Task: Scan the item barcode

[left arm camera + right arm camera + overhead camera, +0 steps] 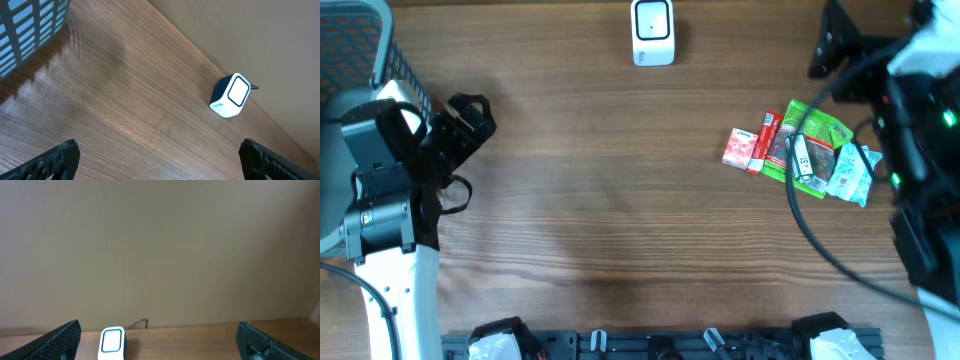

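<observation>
Snack packets (800, 152) lie piled on the table's (600, 210) right side. The left gripper (472, 115) hovers at the left, the right gripper (830, 42) beyond the packets, both with jaws spread wide, empty. A white scanner (652, 33) stands at the far edge.

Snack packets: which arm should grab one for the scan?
Right, likely. The snack packets lie beside the right arm, and the right gripper is open and empty. The left gripper, open too, sits across the table by the basket.
</observation>
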{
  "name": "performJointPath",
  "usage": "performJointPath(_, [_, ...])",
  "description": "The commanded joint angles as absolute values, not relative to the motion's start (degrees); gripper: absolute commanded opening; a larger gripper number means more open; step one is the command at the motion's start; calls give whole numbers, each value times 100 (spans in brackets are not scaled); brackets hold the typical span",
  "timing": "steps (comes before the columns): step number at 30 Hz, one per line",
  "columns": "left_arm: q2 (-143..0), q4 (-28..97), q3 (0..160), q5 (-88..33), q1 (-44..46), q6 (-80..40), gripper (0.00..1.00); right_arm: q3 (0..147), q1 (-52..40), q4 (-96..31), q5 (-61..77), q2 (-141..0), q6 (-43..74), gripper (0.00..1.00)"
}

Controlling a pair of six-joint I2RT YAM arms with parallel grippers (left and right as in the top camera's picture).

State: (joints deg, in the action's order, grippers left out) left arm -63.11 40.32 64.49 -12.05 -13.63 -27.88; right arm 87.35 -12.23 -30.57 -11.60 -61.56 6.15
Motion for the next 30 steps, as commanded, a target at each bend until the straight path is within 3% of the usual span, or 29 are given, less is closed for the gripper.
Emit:
performJointPath(1, [-6300, 4021, 6458, -1212, -1400, -2720, 100, 8746, -1247, -3588, -1131, -5485, 615, 100])
performJointPath(11, [-6300, 4021, 6458, -1212, -1400, -2720, 100, 8665, -1245, -5977, -1179, -3555, 591, 100])
performJointPath(15, [-6300, 4021, 6458, -1212, -1400, -2720, 100, 8079, -1177, -5850, -1168, -2742, 600, 100])
performJointPath(21, [-6300, 4021, 6458, -1212, -1400, -2720, 100, 6351, -788, -4394, -1013, -1378, 611, 100])
performJointPath(30, [-6300, 4018, 6458, -1212, -1400, -2720, 100, 3124, -233, -108, 19, -191, 615, 100])
